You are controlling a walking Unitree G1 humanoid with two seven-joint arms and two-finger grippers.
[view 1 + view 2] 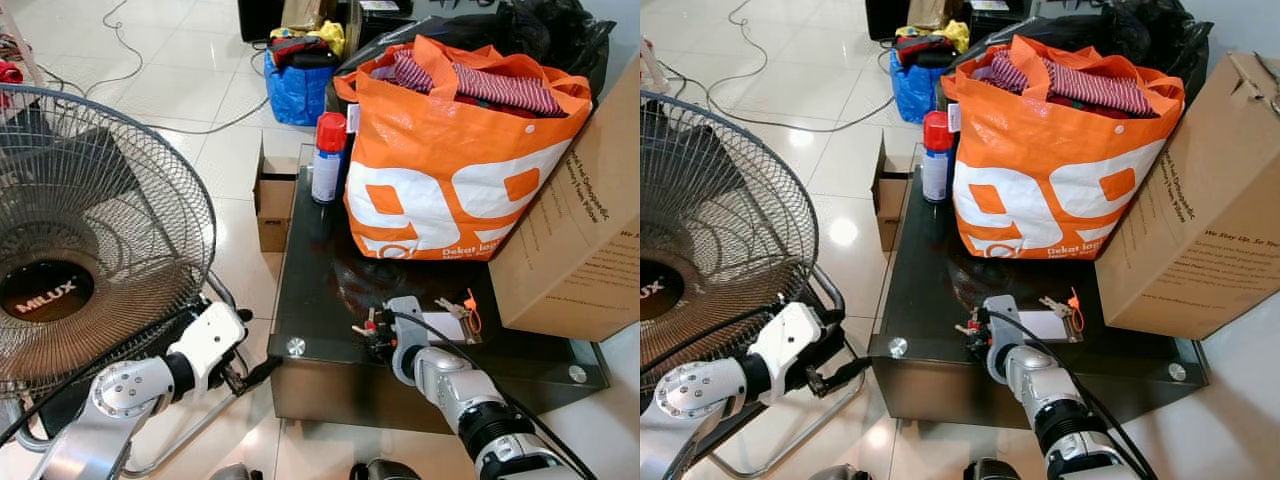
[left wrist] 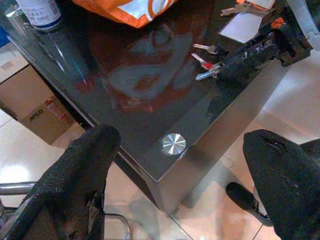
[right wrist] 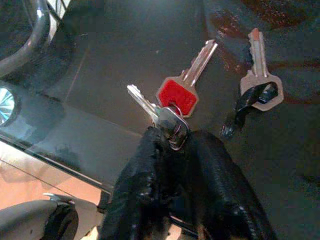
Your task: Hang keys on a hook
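A small bunch of keys (image 3: 176,100), one with a red head and one plain silver, is held up near the front left corner of the black glass table (image 1: 320,280). My right gripper (image 3: 172,136) is shut on the bunch at its ring, low over the glass (image 1: 375,335). A separate silver key on a black strap (image 3: 260,89) lies close beside it. My left gripper (image 2: 182,142) hovers open off the table's front left corner, beside the round metal stud (image 2: 173,144); its fingers (image 1: 262,370) hold nothing.
A second key bunch with an orange tag (image 1: 458,306) rests on a white card. An orange shopping bag (image 1: 450,160), a red-capped spray can (image 1: 328,158) and a large cardboard box (image 1: 580,240) crowd the table. A standing fan (image 1: 80,240) is at the left.
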